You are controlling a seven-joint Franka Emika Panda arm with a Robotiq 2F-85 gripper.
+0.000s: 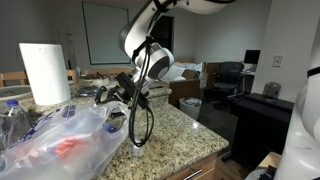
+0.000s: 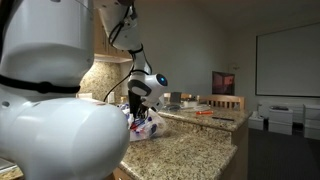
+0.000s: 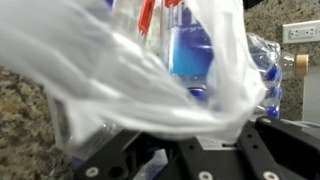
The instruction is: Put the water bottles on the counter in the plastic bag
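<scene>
The crinkled plastic bag point(image 1: 60, 135) point(image 2: 148, 125) lies on the granite counter point(image 1: 175, 130) point(image 2: 190, 150). My gripper point(image 1: 108, 92) point(image 2: 135, 105) is at its mouth. In the wrist view the bag's film point(image 3: 90, 70) drapes over my gripper point(image 3: 195, 112) and hides the fingertips. A water bottle point(image 3: 190, 50) with a blue label and blue cap shows through the film, in line between the jaws, which are shut on it. More water bottles point(image 3: 265, 65) lie to its right. Clear bottles point(image 1: 10, 118) stand at the counter's far left.
A paper-towel roll point(image 1: 45, 72) stands behind the bag. A black cable loop point(image 1: 140, 120) hangs from the wrist over the counter. The counter's rounded edge point(image 1: 205, 140) drops off beside a waste bin point(image 1: 190, 105) and an office chair point(image 1: 225, 80). A wall outlet point(image 3: 300, 33) is behind.
</scene>
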